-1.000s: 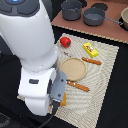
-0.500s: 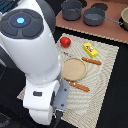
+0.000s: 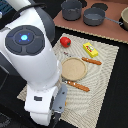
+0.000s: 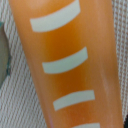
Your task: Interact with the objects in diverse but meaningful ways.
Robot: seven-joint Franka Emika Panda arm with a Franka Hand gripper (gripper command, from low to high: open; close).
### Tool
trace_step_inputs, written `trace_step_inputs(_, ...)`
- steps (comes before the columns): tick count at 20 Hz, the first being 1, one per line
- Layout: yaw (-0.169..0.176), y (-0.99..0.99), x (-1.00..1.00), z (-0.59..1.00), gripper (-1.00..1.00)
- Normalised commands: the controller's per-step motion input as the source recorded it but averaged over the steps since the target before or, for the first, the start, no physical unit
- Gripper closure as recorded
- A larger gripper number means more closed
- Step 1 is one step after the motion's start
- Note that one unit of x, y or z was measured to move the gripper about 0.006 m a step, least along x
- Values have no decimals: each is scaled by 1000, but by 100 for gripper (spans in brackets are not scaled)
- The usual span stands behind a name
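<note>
The orange-yellow bread loaf with pale scored stripes fills the wrist view, very close to the camera; the fingers do not show there. In the exterior view the loaf is hidden behind my big white arm. My gripper hangs low over the near corner of the woven mat, and its jaws are hidden. The red tomato lies at the mat's far side. The yellow block with red marks lies towards the exterior view's right of it. An orange cutlery handle lies just beyond the plate.
A round tan plate sits mid-mat with orange-handled cutlery beside it. Two grey pots stand on the brown board at the back. The woven mat lies on a black table.
The arm has swung lower in the exterior view, towards the mat's near corner. The toy foods on the mat have not moved.
</note>
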Motion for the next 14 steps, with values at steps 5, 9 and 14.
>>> trace_step_inputs(5, 0, -4, 113, -156, 100)
trace_step_inputs(9, 0, 0, 183, -19, 100)
trace_step_inputs(14, 0, 0, 241, 0, 100)
